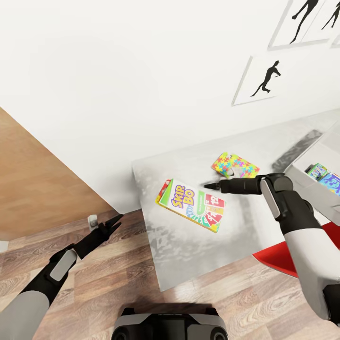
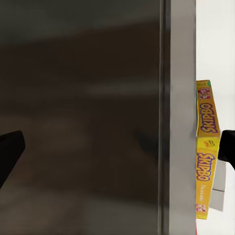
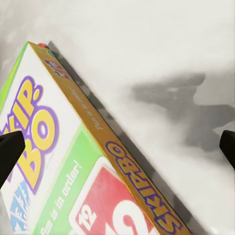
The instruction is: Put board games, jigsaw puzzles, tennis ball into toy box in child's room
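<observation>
From the head view, the flat green-red-yellow Skip-Bo game box [image 1: 191, 205] lies near the light grey table's [image 1: 189, 264] left end, the multicoloured jigsaw square [image 1: 234, 165] toward the wall edge, the light-grey toy box [image 1: 311, 182] at the right. The right gripper [image 1: 211, 186] hovers between box and puzzle; the left gripper [image 1: 114, 221] hangs off the table over wood floor. The left wrist view shows the box's yellow edge [image 2: 205, 147], fingertips [image 2: 10, 152] apart. The right wrist view shows spread fingertips [image 3: 10, 152] over the box [image 3: 73, 181].
</observation>
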{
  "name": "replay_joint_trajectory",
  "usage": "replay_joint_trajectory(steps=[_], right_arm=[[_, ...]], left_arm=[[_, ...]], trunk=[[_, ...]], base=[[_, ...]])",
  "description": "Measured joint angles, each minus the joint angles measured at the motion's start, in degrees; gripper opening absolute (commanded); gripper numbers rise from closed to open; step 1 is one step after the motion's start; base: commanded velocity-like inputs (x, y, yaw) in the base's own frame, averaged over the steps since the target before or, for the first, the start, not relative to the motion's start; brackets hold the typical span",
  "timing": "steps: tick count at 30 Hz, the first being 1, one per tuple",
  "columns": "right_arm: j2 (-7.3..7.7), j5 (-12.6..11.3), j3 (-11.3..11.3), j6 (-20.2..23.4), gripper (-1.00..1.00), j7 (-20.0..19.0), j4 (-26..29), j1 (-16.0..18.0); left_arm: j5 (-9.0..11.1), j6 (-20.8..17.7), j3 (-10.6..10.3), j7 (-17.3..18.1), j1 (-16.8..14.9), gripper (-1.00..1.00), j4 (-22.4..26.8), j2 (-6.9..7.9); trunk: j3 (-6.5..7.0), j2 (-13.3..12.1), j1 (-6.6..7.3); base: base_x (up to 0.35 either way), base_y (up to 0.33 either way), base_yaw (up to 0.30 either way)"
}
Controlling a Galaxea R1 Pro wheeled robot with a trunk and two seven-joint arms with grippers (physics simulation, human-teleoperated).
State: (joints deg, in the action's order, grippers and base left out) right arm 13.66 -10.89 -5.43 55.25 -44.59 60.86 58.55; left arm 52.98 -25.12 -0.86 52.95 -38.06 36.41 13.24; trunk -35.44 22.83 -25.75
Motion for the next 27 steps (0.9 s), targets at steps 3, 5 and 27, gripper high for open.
replay_joint_trajectory(steps=[3,5,27], right_arm=[[-0.19,0.07,0.00,0.00,1.00,0.02,-0.02,-0.22],[-0.27,0.09,0.00,0.00,1.00,0.03,-0.03,-0.39],[-2.70,-1.12,0.06,0.19,1.00,0.15,-0.44,-2.87]], left_arm=[[0.00,-0.01,0.00,0.00,-0.01,1.00,0.00,-0.13],[0.03,-0.01,0.00,0.00,-0.01,1.00,-0.01,-0.19],[0.04,1.43,-0.07,0.20,0.04,1.00,0.62,-0.57]], trunk=[[0.00,0.00,0.00],[0.00,0.00,0.00],[0.01,0.03,0.01]], base=[[0.000,0.000,0.000],[0.000,0.000,0.000],[0.000,0.000,0.000]])
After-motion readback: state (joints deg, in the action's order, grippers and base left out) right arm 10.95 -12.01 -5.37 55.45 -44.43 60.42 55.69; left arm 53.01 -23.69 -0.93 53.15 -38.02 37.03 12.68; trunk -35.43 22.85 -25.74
